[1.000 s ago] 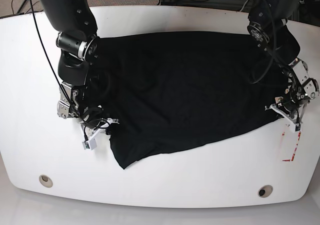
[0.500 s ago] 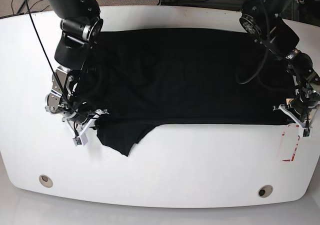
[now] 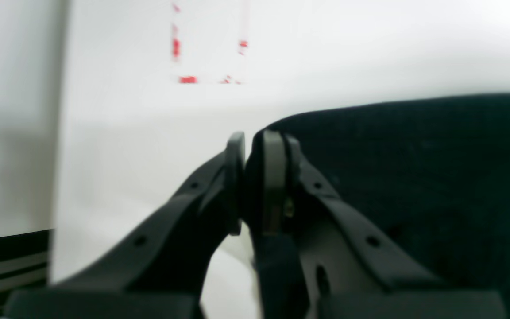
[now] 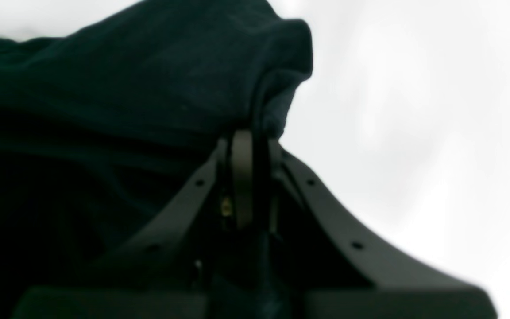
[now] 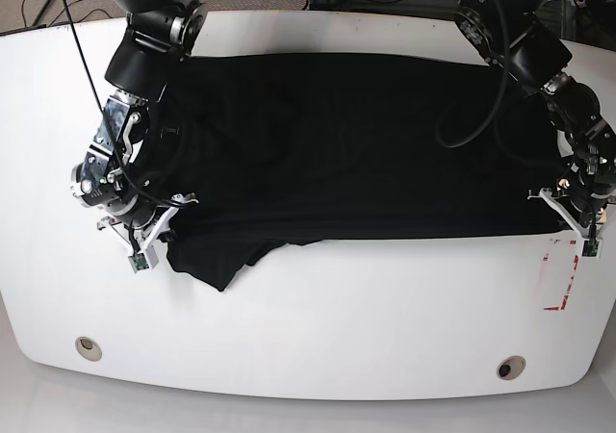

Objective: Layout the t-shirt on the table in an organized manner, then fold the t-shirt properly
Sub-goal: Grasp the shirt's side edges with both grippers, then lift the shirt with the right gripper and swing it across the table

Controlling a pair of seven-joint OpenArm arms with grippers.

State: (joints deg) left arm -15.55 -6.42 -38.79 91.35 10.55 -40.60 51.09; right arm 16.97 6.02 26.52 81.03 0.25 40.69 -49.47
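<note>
Black shirt (image 5: 356,144) stretches side to side across table (image 5: 318,308); your left gripper (image 5: 570,217) and right gripper (image 5: 159,223) each clench a near-hem corner at opposite ends, slack flap by right.

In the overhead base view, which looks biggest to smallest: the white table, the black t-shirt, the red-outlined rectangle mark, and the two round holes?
1. Glossy white table
2. Black cloth t-shirt, spread across it
3. Red-outlined rectangle mark
4. Two round grommet holes, which look alike, so I won't rank one above the other.
</note>
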